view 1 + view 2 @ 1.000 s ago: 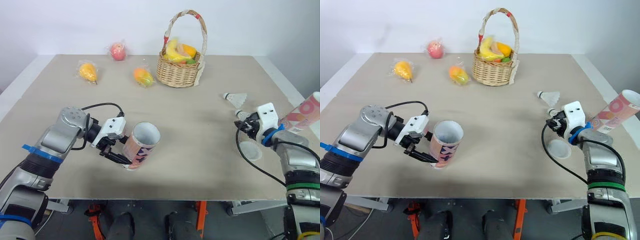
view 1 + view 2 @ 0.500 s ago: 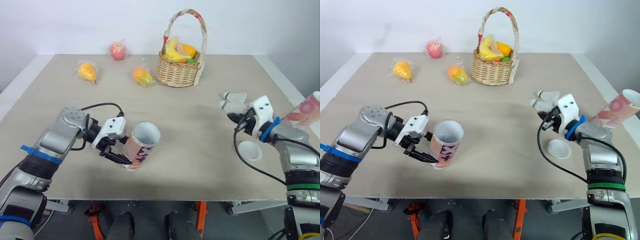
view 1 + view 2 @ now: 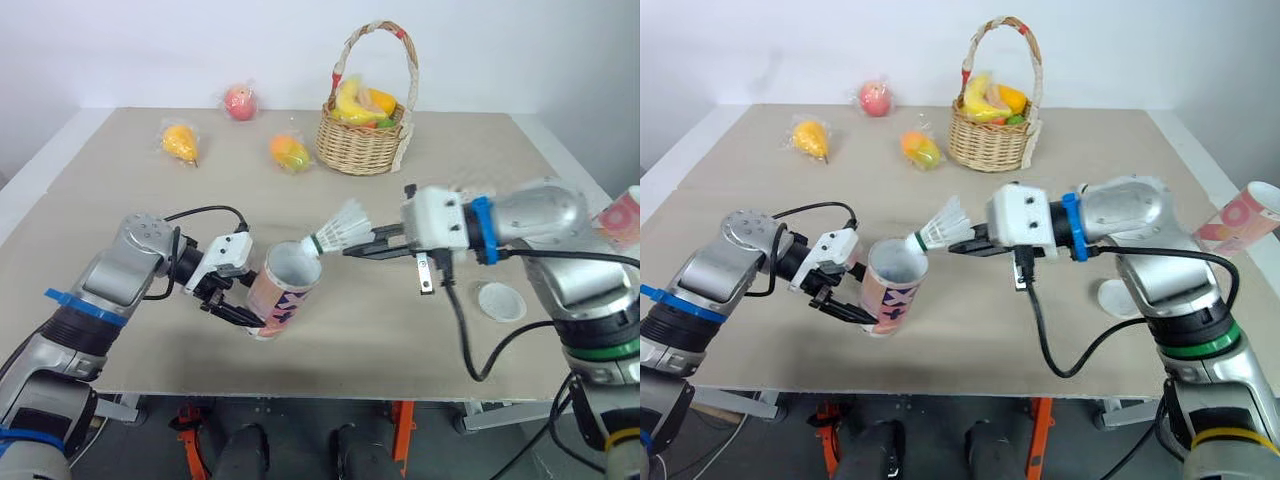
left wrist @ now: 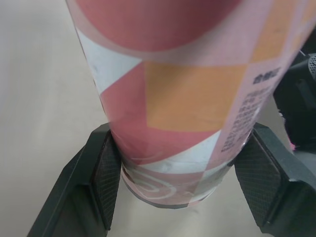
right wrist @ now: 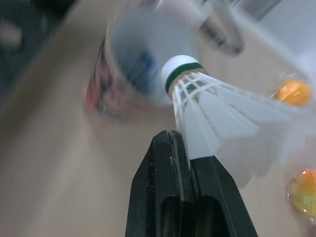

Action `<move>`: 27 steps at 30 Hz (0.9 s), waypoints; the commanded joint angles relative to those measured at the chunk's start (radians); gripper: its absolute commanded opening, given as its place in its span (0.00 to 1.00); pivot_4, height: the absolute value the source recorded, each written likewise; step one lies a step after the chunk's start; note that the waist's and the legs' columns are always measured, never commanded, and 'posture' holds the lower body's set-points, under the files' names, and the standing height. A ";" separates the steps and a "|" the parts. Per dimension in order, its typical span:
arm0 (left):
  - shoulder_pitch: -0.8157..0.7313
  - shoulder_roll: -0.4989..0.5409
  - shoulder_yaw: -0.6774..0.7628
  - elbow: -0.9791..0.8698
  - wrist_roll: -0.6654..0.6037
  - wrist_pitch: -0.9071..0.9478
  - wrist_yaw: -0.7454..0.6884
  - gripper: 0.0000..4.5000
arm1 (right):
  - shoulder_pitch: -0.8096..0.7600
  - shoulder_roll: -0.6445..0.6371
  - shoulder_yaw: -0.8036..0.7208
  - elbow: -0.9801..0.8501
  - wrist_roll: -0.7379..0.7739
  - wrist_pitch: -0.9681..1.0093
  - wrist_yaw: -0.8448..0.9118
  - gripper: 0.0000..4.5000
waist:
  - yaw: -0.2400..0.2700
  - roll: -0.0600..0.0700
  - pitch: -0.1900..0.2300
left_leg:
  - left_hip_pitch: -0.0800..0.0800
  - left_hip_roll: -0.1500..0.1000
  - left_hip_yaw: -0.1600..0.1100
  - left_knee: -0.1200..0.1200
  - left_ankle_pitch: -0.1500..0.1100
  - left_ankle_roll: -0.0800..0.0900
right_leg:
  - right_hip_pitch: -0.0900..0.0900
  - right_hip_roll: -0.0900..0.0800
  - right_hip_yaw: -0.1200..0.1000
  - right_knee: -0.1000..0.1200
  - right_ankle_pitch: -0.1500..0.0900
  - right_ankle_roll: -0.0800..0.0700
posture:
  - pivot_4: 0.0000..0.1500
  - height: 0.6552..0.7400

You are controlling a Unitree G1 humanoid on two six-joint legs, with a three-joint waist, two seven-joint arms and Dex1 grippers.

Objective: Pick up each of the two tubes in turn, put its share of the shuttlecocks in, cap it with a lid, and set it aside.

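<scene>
Where the beige table [image 3: 120,200] ends, white wall [image 3: 150,50] rises.

The table [image 3: 100,185] bears a wicker basket [image 3: 362,148], an apple [image 3: 239,101], two orange fruits [image 3: 178,142] [image 3: 288,153] and a white lid [image 3: 500,300].

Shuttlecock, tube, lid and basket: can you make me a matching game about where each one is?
Things:
1. shuttlecock
2. tube
3. lid
4. basket

Places:
a. lying flat on the table
b. pinched in the right gripper, cork end at the tube's mouth
c. held tilted in the left gripper
d. standing at the table's far side, with fruit inside

Pairs: 1-b, 2-c, 3-a, 4-d
</scene>
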 commanded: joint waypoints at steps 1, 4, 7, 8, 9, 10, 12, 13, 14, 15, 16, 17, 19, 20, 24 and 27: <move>-0.018 0.001 0.013 -0.007 -0.006 -0.017 -0.004 0.70 | -0.051 0.004 0.020 0.026 -0.061 -0.069 0.034 0.02 | 0.000 0.000 0.000 | 0.000 0.000 -0.001 -0.001 0.000 0.000 | 0.000 0.000 0.000 0.000 -0.001 0.000 | 1.00 1.00; -0.014 0.004 0.014 -0.007 -0.006 -0.019 -0.005 0.70 | -0.104 0.040 0.028 0.031 -0.050 -0.078 0.054 0.02 | 0.000 0.000 0.000 | 0.000 0.000 -0.002 -0.002 0.000 0.000 | 0.000 0.001 -0.001 0.001 -0.002 -0.002 | 1.00 1.00; -0.012 0.005 0.014 -0.005 -0.004 -0.022 -0.005 0.70 | -0.146 0.086 0.013 0.049 -0.038 -0.093 0.048 0.12 | 0.000 0.000 0.000 | 0.000 0.000 -0.002 -0.002 0.000 0.000 | 0.000 0.001 -0.001 0.001 -0.001 -0.002 | 1.00 1.00; -0.011 0.006 0.014 -0.005 -0.004 -0.023 -0.006 0.70 | -0.158 0.100 0.004 0.047 -0.022 -0.086 0.047 0.23 | 0.000 0.000 0.000 | 0.000 0.000 -0.002 -0.002 0.000 0.000 | 0.000 0.001 -0.002 0.001 -0.001 -0.002 | 1.00 1.00; -0.011 0.006 0.013 -0.005 -0.005 -0.024 -0.006 0.70 | -0.166 0.109 -0.004 0.045 -0.006 -0.079 0.052 0.26 | 0.000 0.000 0.000 | 0.000 0.000 -0.002 -0.002 0.000 0.000 | 0.000 0.001 -0.002 0.001 -0.001 -0.002 | 1.00 1.00; -0.010 0.006 0.013 -0.005 -0.005 -0.024 -0.007 0.70 | -0.173 0.113 -0.011 0.040 0.012 -0.072 0.062 0.35 | 0.000 0.000 0.000 | 0.000 0.000 -0.002 -0.002 0.000 0.000 | 0.000 0.001 -0.001 0.001 -0.001 -0.002 | 1.00 1.00; -0.010 0.006 0.013 -0.003 -0.006 -0.027 -0.009 0.70 | -0.176 0.113 -0.011 0.033 0.028 -0.072 0.084 0.63 | 0.000 0.000 0.000 | 0.000 0.000 -0.003 -0.001 0.000 0.000 | 0.000 0.000 -0.002 0.001 -0.001 -0.002 | 1.00 1.00; -0.009 0.006 0.013 -0.002 -0.006 -0.028 -0.010 0.70 | -0.172 0.109 -0.007 0.025 0.037 -0.074 0.100 0.67 | 0.000 0.000 0.000 | 0.000 0.000 -0.003 -0.001 0.000 0.000 | 0.000 0.000 -0.002 0.001 -0.001 -0.002 | 1.00 1.00; -0.010 0.006 0.012 -0.001 -0.005 -0.030 -0.011 0.70 | -0.163 0.102 -0.002 0.009 0.055 -0.052 0.122 0.77 | 0.000 0.000 0.000 | 0.000 0.000 -0.002 -0.001 0.000 0.000 | 0.000 0.000 -0.002 0.001 0.002 -0.007 | 1.00 1.00; -0.010 0.006 0.011 0.001 -0.005 -0.032 -0.012 0.70 | -0.157 0.094 0.001 0.001 0.068 -0.034 0.140 0.83 | 0.000 0.000 0.000 | 0.000 0.000 -0.003 -0.001 0.000 0.000 | 0.000 0.000 -0.002 0.001 0.002 -0.007 | 1.00 1.00; -0.009 0.006 0.012 0.000 -0.005 -0.033 -0.011 0.70 | -0.153 0.088 -0.002 0.003 0.070 -0.023 0.145 0.83 | 0.000 0.000 0.000 | 0.000 0.000 -0.003 -0.002 0.000 0.000 | 0.000 0.000 -0.002 0.001 0.002 -0.007 | 1.00 1.00; -0.007 0.006 0.012 -0.002 -0.006 -0.033 -0.011 0.70 | -0.152 0.084 -0.012 0.017 0.068 -0.019 0.140 0.83 | 0.000 0.000 0.000 | 0.000 0.000 -0.003 -0.002 0.000 0.000 | 0.000 0.000 -0.002 0.001 0.001 -0.007 | 1.00 1.00; -0.005 0.007 0.013 -0.006 -0.007 -0.032 -0.010 0.70 | -0.152 0.073 -0.053 0.059 0.084 0.018 0.118 0.83 | 0.000 0.000 0.000 | 0.000 0.000 -0.003 -0.002 0.000 0.000 | 0.000 0.000 -0.002 0.001 0.001 -0.007 | 1.00 1.00; -0.003 0.007 0.014 -0.008 -0.008 -0.031 -0.009 0.70 | -0.144 0.061 -0.108 0.104 0.109 0.055 0.088 0.83 | 0.000 0.000 0.000 | 0.000 0.000 -0.003 -0.002 0.000 0.000 | 0.000 0.000 -0.003 0.001 0.001 -0.007 | 1.00 1.00; 0.007 0.011 0.020 -0.021 -0.013 -0.023 -0.002 0.70 | -0.080 0.013 -0.270 0.230 0.138 0.125 -0.028 0.83 | 0.009 0.000 0.000 | 0.000 -0.001 -0.003 -0.001 0.000 0.000 | 0.002 -0.002 -0.003 0.001 0.002 -0.007 | 1.00 1.00; 0.017 0.019 0.024 -0.031 -0.014 -0.018 0.004 0.70 | 0.012 -0.016 -0.331 0.322 0.060 0.166 -0.189 0.83 | 0.011 -0.001 -0.001 | 0.000 -0.001 -0.003 -0.001 0.000 0.000 | 0.002 -0.002 -0.003 0.000 0.002 -0.007 | 1.00 1.00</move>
